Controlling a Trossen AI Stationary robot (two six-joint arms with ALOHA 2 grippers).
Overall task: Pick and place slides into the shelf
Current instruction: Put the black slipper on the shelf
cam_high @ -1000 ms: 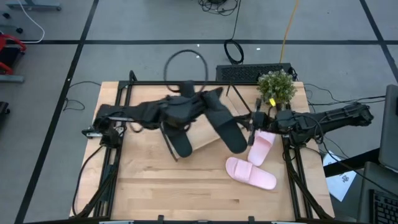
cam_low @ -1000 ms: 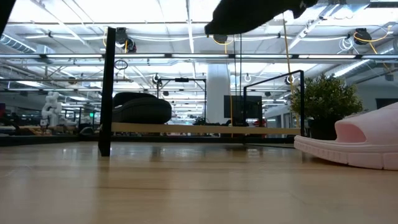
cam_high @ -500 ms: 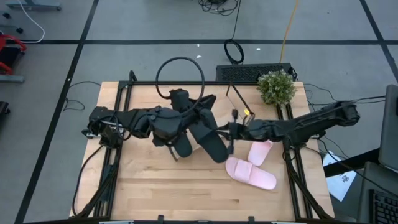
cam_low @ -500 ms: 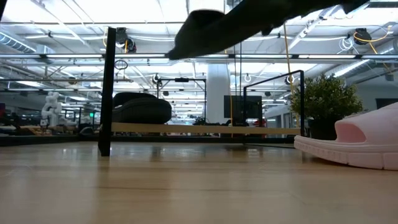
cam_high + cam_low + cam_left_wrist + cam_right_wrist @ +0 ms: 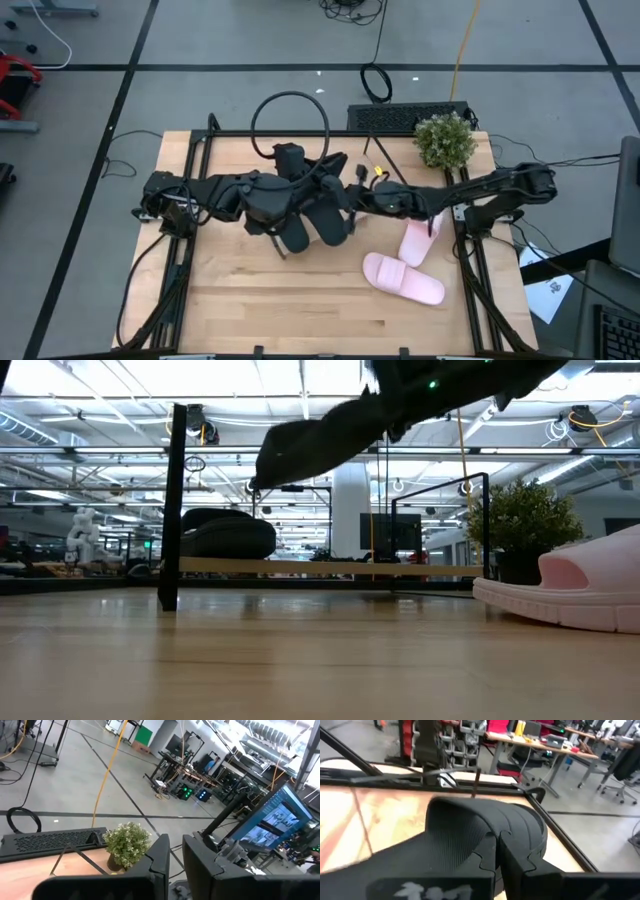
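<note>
One black slide (image 5: 335, 218) hangs in the air over the shelf (image 5: 330, 567), with my right gripper (image 5: 496, 840) shut on it. It also shows high up in the low view as the black slide (image 5: 310, 440). A second black slide (image 5: 225, 535) rests sole-down on the shelf's left end, also seen as that slide (image 5: 291, 235). Two pink slides, one (image 5: 403, 278) and the other (image 5: 418, 242), lie on the table at the right. My left gripper (image 5: 175, 855) is raised above the shelf, open by a narrow gap with nothing between its fingers. My right gripper pinches the edge of the slide's wide strap (image 5: 487, 827) between its two fingers. The fingers come from the table's right, nearly level. The slide is lifted clear above the shelf and tilted, its free end (image 5: 275, 460) lower than the held part.
A potted plant (image 5: 443, 140) and a black keyboard (image 5: 410, 117) stand at the table's far right. A black cable loop (image 5: 290, 120) rises behind my left arm. The nearer pink slide (image 5: 570, 590) fills the low view's right. Bare tabletop lies along the near edge.
My right gripper has gone toward the table's left edge and down, carrying the black slide from beside the pink slides to over the shelf's middle; the slide stays clear and has tipped. My left arm drew back a little toward the left, then kept still.
</note>
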